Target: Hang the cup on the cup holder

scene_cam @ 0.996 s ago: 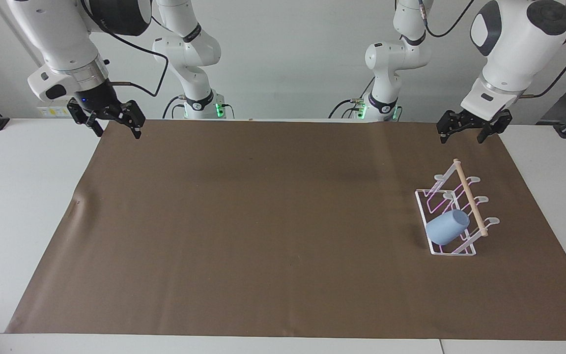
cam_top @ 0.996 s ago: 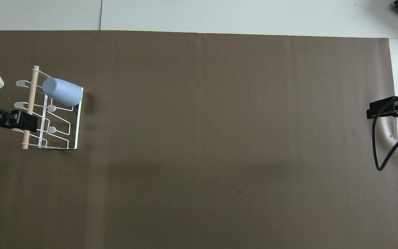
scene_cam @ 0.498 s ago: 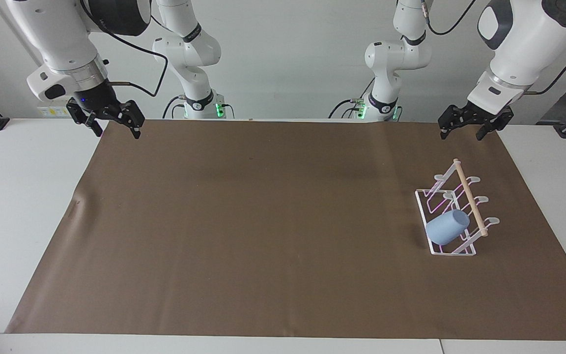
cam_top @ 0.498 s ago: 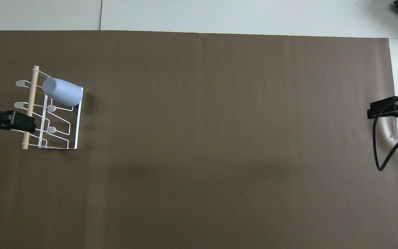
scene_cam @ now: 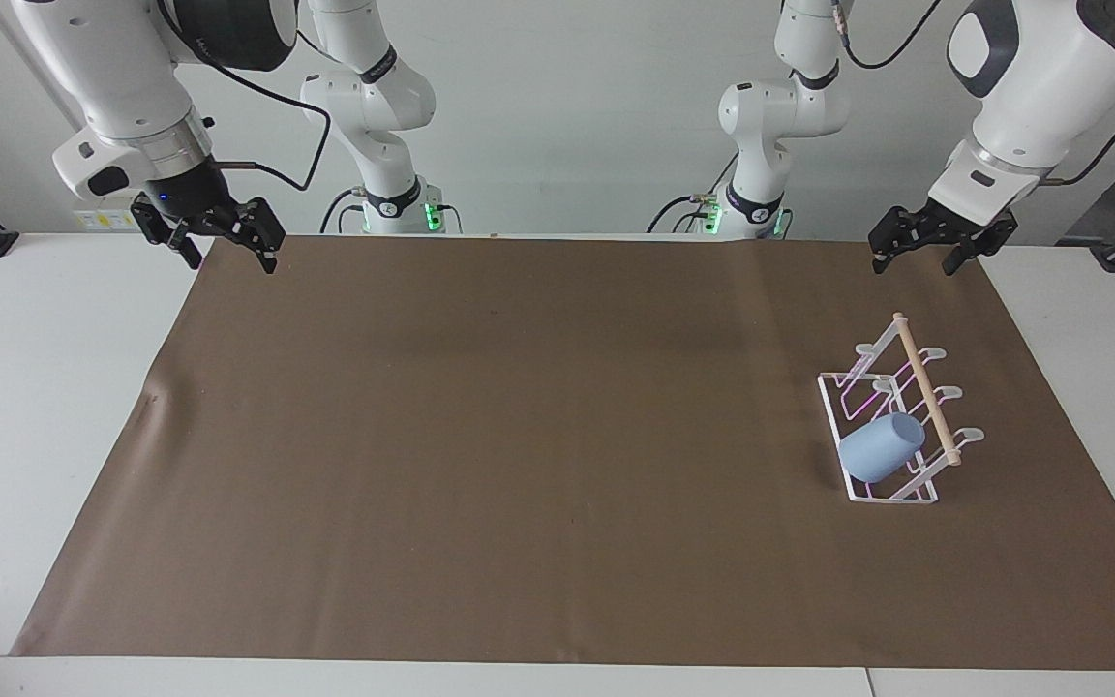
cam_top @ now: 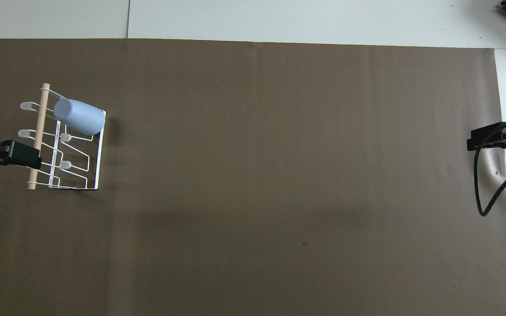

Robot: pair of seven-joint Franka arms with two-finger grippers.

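The cup [scene_cam: 881, 448] sat mouth-down and tilted over one of the slanted prongs of the cup holder [scene_cam: 896, 411], at the end of the rack farther from the robots, with its base pointing up toward the wooden bar. The rack stood on the brown mat [scene_cam: 557, 436] toward the left arm's end of the surface [scene_cam: 54, 407]. Nothing touched the cup.

Over the last second the left tool [scene_cam: 941, 248] had barely moved: in the overhead view it still overlapped the wooden bar [cam_top: 38, 136] of the rack, and in the facing view it still hung over the mat's edge nearest the robots. Its fingers stood wide and empty. The cup and the rack had not shifted at all during that time.

The right tool [scene_cam: 221, 232] waited over the mat's corner at its own end, also wide and empty, unmoved.

That pattern suggests the hanging was already done and the release had held; the left arm appeared to be simply staying clear, with the cup resting on its prong unaided.
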